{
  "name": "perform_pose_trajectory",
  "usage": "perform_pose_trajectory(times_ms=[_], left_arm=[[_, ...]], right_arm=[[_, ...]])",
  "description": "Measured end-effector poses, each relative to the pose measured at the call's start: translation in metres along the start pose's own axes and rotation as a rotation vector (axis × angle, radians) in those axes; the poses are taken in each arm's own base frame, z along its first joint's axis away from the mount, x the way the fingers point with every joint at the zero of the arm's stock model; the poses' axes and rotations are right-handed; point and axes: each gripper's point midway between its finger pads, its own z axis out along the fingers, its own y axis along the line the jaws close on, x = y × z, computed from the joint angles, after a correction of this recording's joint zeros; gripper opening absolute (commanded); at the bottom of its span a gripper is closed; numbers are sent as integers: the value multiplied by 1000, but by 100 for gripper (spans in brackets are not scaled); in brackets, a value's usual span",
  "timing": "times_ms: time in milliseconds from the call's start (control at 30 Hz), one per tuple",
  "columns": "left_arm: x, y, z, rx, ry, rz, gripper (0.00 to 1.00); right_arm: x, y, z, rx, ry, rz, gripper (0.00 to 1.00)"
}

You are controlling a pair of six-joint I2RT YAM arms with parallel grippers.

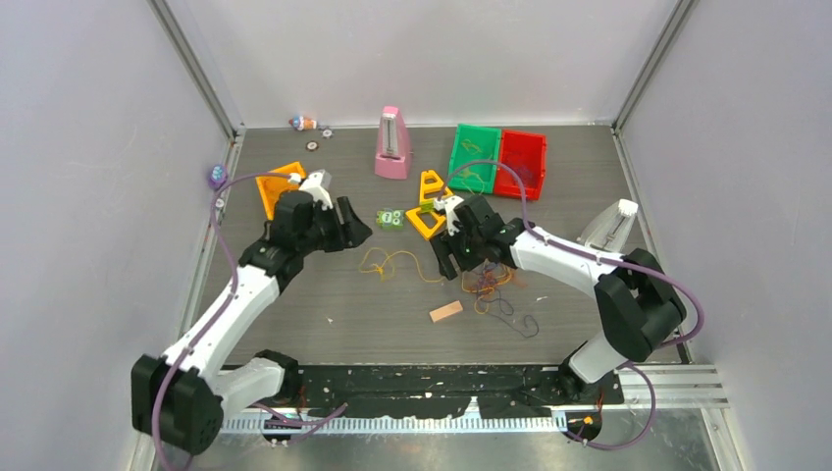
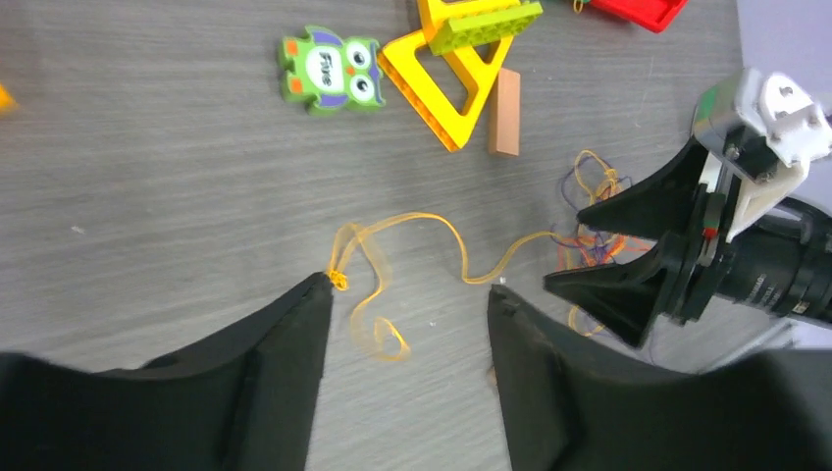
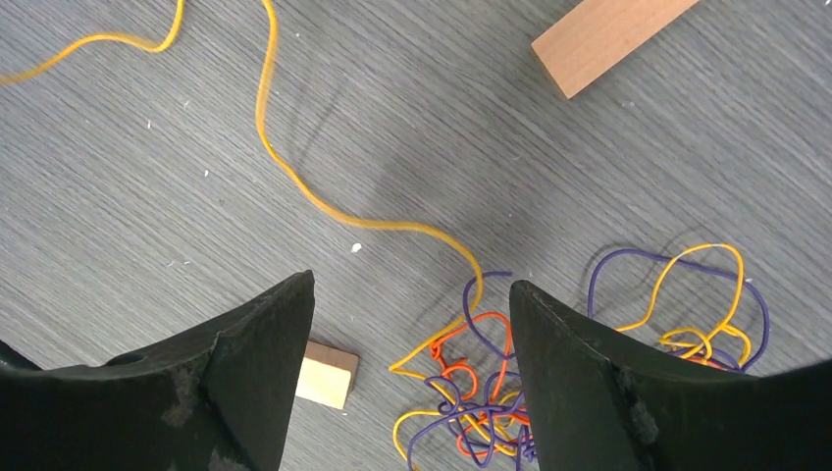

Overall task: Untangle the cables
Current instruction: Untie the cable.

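Left gripper (image 2: 407, 304): held above the table (image 1: 324, 294) with its fingers spread wide and nothing gripped; loops of a yellow strand are seen in the gap between them.
Orange plastic piece (image 1: 275, 186): laid at the back left, partly hidden by the left arm.
Yellow strand (image 1: 392, 261): laid loose on the table between the two grippers, curled in loops at its left end and run into the tangle at its right end.
Owl toy (image 2: 329, 69): green, laid flat, marked "Five", just left of the yellow frames.
Metronome (image 1: 393, 144): pink, stood upright near the back wall.
Yellow triangular frames (image 2: 446, 83): two are seen, overlapped, behind the right gripper.
Wooden block (image 1: 445, 311): laid flat, near the tangle on its near-left side.
Right gripper (image 3: 412, 294): held wide apart over the tangle, with nothing clamped.
Cables (image 3: 481, 392): orange-red, yellow and dark purple strands are knotted together on the table right of centre, under the right gripper; a smaller clump is seen just to the right.
Green bin (image 1: 475, 157) and red bin (image 1: 520, 162): set side by side at the back right, touching.
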Motion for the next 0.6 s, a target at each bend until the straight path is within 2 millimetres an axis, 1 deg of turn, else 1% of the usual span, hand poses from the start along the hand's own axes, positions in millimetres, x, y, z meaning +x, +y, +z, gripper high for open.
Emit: perform_pose_trajectory(times_ms=[67, 100, 133, 167, 200, 233, 267, 367, 400, 467, 533, 600], left_arm=[[7, -1, 13, -2, 70, -1, 84], [11, -1, 18, -6, 98, -5, 88], [19, -2, 23, -12, 135, 2, 89], [27, -5, 28, -13, 168, 16, 89], [38, -11, 32, -4, 209, 43, 89], [50, -21, 35, 10, 251, 74, 88], [59, -32, 38, 31, 289, 111, 87], [75, -64, 48, 95, 357, 200, 84], [77, -75, 53, 116, 371, 223, 83], [81, -89, 62, 144, 392, 257, 81], [86, -93, 70, 147, 412, 271, 81], [95, -91, 77, 139, 442, 285, 80]], right_arm=[[3, -2, 0, 15, 10, 9, 76], [2, -2, 0, 22, 6, 19, 75], [1, -3, -1, 29, 2, 26, 73], [1, -4, -2, 37, -5, 35, 72], [1, -5, -4, 44, -12, 45, 68], [3, -6, -6, 56, -20, 55, 67], [4, -8, -9, 68, -26, 63, 63], [8, -15, -17, 97, -44, 89, 56], [9, -17, -19, 105, -49, 100, 56], [10, -23, -22, 117, -59, 123, 55], [12, -31, -25, 131, -64, 146, 55], [17, -38, -26, 142, -62, 164, 54]])
